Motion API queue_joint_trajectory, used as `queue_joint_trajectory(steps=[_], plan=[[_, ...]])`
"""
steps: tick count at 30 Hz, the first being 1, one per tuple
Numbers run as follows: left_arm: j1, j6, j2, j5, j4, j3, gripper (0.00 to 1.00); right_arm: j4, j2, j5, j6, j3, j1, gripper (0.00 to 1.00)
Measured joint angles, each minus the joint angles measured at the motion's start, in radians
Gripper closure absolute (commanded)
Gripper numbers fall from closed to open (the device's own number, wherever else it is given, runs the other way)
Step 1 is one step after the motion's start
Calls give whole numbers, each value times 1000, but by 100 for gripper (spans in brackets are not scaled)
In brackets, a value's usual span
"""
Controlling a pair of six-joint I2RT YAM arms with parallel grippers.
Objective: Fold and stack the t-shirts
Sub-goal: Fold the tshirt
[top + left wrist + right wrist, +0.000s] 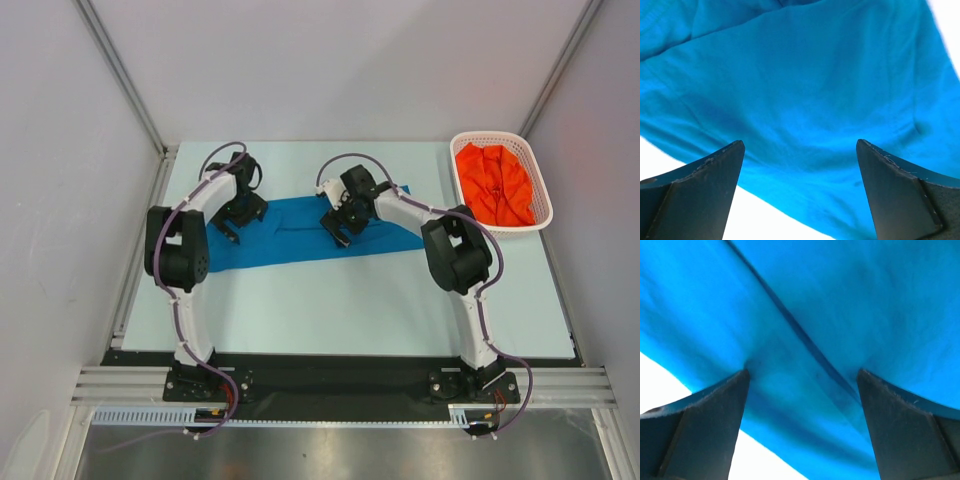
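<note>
Currently left gripper (230, 230) and right gripper (340, 235) gape wide, empty, directly over the blue t-shirt (290, 242), whose long axis runs left-right.

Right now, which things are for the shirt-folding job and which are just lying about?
For the job: blue shirt, orange shirt, basket, table.
Just lying about: nothing.

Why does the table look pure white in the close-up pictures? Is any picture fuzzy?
Left wrist: the pale table is overexposed to white beside the soft blue cloth t-shirt. Right wrist: same glare, shirt slightly blurred. Top external: evenly lit, sharp.
</note>
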Motion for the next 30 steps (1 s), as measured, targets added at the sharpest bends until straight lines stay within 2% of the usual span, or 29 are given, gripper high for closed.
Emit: queue_joint_trajectory(steps=[7,18,30], plan=[[0,13,58,5,19,9,1,1,2,31,8,1,10,7],[3,26,74,13,23,23,1,-7,-10,127,-16,26,56,1],[8,53,92,14,34,24,3,-19,56,32,-28,109,-29,2]])
